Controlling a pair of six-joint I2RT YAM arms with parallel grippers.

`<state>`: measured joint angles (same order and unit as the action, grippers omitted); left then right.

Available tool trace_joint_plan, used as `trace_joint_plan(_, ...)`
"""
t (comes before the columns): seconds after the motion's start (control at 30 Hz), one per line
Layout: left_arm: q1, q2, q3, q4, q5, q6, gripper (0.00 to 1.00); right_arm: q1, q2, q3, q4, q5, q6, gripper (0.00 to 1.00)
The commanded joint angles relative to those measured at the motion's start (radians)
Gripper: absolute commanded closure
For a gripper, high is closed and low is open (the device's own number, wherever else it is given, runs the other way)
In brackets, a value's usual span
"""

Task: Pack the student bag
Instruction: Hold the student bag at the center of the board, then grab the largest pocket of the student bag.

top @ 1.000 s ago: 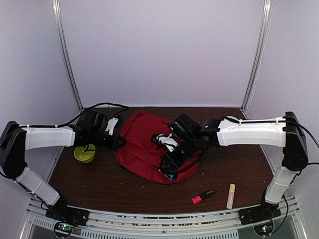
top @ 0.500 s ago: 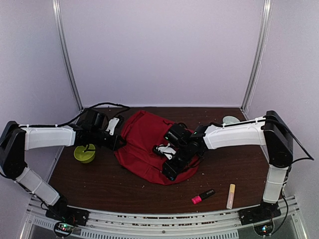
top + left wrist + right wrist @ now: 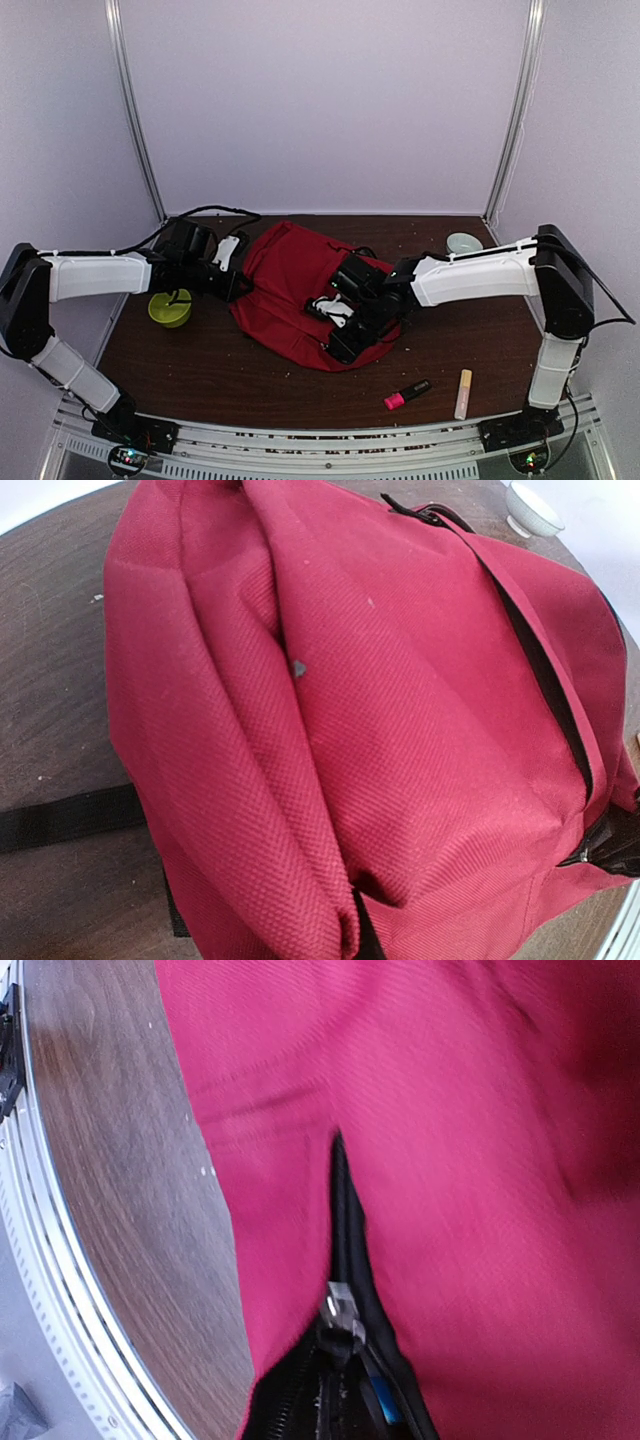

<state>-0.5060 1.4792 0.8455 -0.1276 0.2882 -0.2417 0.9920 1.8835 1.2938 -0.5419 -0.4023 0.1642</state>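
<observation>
The student bag (image 3: 295,285), a red fabric backpack, lies in the middle of the table. It fills the left wrist view (image 3: 400,700), where a fold of its fabric runs down to the bottom edge. My left gripper (image 3: 238,274) sits at the bag's left edge, apparently shut on that fold; its fingers are hidden. My right gripper (image 3: 340,343) is at the bag's near right edge. In the right wrist view the zipper slider (image 3: 340,1312) sits just ahead of the jaws, and its black pull runs down between them. The zipper is open below the slider, and something blue (image 3: 383,1400) shows inside.
A green bowl (image 3: 170,308) sits left of the bag under the left arm. A pink highlighter (image 3: 406,395) and a pale yellow marker (image 3: 464,392) lie near the front right. A small white cup (image 3: 463,242) stands at the back right, also in the left wrist view (image 3: 532,508).
The right arm's elbow swung in to the left, which uncovered the white cup. Its gripper stayed at the bag's near edge, shifting only slightly. The left arm has not moved.
</observation>
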Motion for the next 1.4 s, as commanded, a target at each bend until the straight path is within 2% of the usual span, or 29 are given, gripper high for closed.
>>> trace_joint_plan(0.0, -0.009, -0.059, 0.017, 0.056, 0.008, 0.013, 1.0, -0.022, -0.14, -0.078, 0.004, 0.053, 0.01, 1.0)
trace_joint_plan(0.23, 0.038, -0.102, -0.006, 0.016, -0.051, 0.015, 1.0, -0.094, -0.31, -0.25, -0.045, 0.093, 0.018, 1.0)
trace_joint_plan(0.4, 0.039, -0.114, -0.009, 0.027, -0.009, 0.022, 1.0, -0.142, -0.401, -0.319, -0.04, 0.074, -0.002, 1.0)
trace_joint_plan(0.5, 0.038, -0.119, -0.013, 0.066, 0.032, -0.003, 1.0, -0.13, -0.394, -0.276, -0.006, 0.016, -0.019, 1.0)
trace_joint_plan(0.57, 0.038, -0.128, -0.021, 0.102, 0.055, -0.023, 1.0, -0.12, -0.365, -0.244, 0.052, -0.018, -0.013, 0.97)
trace_joint_plan(0.67, 0.036, -0.137, -0.018, 0.126, 0.065, -0.035, 1.0, -0.101, -0.286, -0.2, 0.154, -0.017, 0.034, 0.95)
trace_joint_plan(0.73, 0.037, -0.138, -0.014, 0.123, 0.063, -0.033, 1.0, -0.079, -0.212, -0.147, 0.158, -0.007, 0.047, 0.94)
trace_joint_plan(0.83, 0.036, -0.137, -0.011, 0.124, 0.067, -0.027, 1.0, -0.045, -0.124, -0.096, 0.146, -0.01, 0.049, 0.87)
trace_joint_plan(1.0, 0.025, -0.107, 0.013, 0.134, 0.079, -0.031, 1.0, -0.005, -0.083, -0.099, 0.147, -0.037, 0.001, 0.76)
trace_joint_plan(1.13, 0.0, -0.082, 0.021, 0.19, 0.094, -0.044, 1.0, 0.006, -0.086, -0.14, 0.155, -0.037, -0.041, 0.66)
trace_joint_plan(1.37, -0.007, -0.039, 0.007, 0.262, 0.116, -0.064, 1.0, 0.025, -0.16, -0.243, 0.296, 0.038, -0.09, 0.59)
